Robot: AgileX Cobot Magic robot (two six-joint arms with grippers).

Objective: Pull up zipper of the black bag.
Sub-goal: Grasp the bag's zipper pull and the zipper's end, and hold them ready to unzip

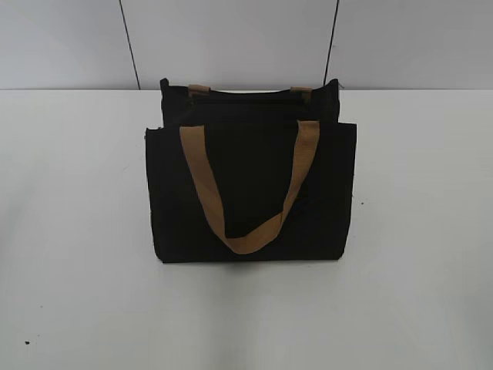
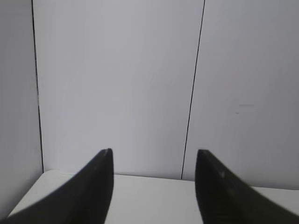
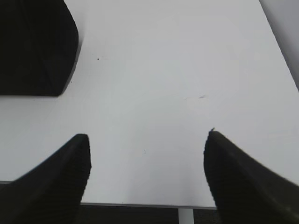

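Note:
The black bag (image 1: 250, 181) lies on the white table in the middle of the exterior view, its front panel facing me. One tan webbing handle (image 1: 248, 193) hangs down over the front in a U. The other handle (image 1: 250, 92) shows at the top edge. The zipper pull does not show in any view. Neither arm appears in the exterior view. My left gripper (image 2: 154, 154) is open and empty, facing the white wall. My right gripper (image 3: 147, 137) is open and empty over bare table; a corner of the bag (image 3: 35, 46) shows at its upper left.
A white panelled wall (image 1: 231, 38) with dark seams stands behind the table. The table (image 1: 416, 231) is white on both sides of the bag. Its edge (image 3: 140, 204) shows at the bottom of the right wrist view.

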